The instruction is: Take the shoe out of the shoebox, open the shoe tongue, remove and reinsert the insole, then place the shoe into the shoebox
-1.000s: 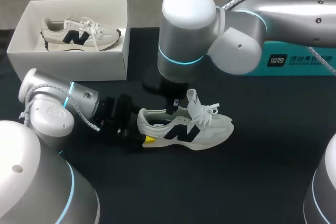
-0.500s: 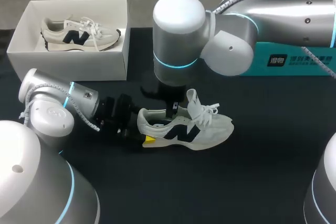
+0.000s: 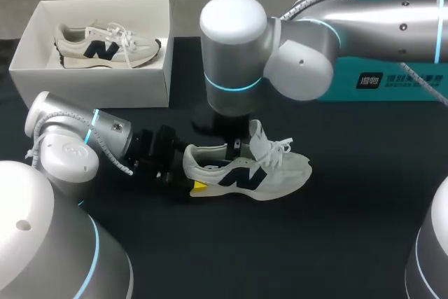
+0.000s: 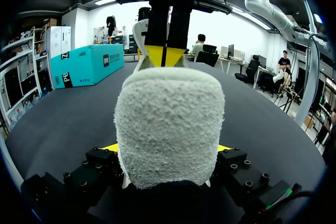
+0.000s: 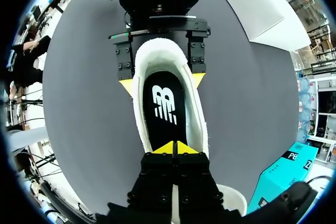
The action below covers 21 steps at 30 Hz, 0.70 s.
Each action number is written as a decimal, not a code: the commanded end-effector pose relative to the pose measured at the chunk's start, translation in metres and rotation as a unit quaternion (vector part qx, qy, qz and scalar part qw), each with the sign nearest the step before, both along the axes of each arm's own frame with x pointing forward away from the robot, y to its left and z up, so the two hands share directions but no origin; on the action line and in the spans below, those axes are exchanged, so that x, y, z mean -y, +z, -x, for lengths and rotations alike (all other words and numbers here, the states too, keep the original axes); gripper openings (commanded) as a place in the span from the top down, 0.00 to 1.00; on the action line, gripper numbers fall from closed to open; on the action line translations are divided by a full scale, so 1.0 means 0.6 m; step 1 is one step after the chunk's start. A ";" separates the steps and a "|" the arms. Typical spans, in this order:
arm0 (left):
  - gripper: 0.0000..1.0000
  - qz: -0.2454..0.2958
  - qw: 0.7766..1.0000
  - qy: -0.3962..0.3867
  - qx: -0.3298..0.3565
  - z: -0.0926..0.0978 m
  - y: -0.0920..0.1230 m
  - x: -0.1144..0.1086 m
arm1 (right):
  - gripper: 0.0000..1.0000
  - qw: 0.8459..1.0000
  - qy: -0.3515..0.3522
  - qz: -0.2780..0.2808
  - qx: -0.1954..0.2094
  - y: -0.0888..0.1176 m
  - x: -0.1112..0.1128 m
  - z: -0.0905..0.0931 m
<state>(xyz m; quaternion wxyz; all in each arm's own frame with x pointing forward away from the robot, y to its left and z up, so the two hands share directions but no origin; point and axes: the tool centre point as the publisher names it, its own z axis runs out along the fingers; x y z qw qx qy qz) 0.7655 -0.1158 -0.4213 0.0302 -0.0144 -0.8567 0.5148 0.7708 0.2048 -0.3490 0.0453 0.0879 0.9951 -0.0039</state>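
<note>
A white sneaker [image 3: 273, 173] with a dark logo lies on its sole on the black table, toe to the right. My left gripper [image 3: 192, 171] is shut on its heel [image 4: 168, 124], one yellow tip on each side. Its black insole [image 5: 164, 103] lies inside the shoe. My right gripper [image 5: 173, 148] is shut, tips together, pointing down into the shoe's opening just above the insole, beneath the raised tongue. In the head view only the right gripper's tips are hidden behind the collar. The white shoebox [image 3: 150, 78] stands at the back left.
A second matching sneaker [image 3: 105, 45] lies in the shoebox. A teal box [image 3: 392, 78] stands at the back right, behind my right arm. The black table in front of the shoe is bare.
My right arm has shifted a little to the left and its gripper has gone down into the shoe's opening. The left arm and the shoe have stayed put.
</note>
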 end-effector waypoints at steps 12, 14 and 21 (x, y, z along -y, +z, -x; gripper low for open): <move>1.00 -0.001 1.000 0.001 0.000 0.000 -0.005 0.002 | 1.00 0.997 -0.018 -0.036 -0.067 -0.039 -0.020 -0.013; 1.00 -0.001 1.000 0.001 0.000 0.000 -0.005 0.002 | 1.00 0.996 -0.020 -0.047 -0.071 -0.044 -0.022 -0.014; 1.00 -0.001 1.000 0.001 0.000 0.000 -0.005 0.002 | 1.00 0.997 -0.044 -0.042 -0.049 -0.038 -0.013 -0.011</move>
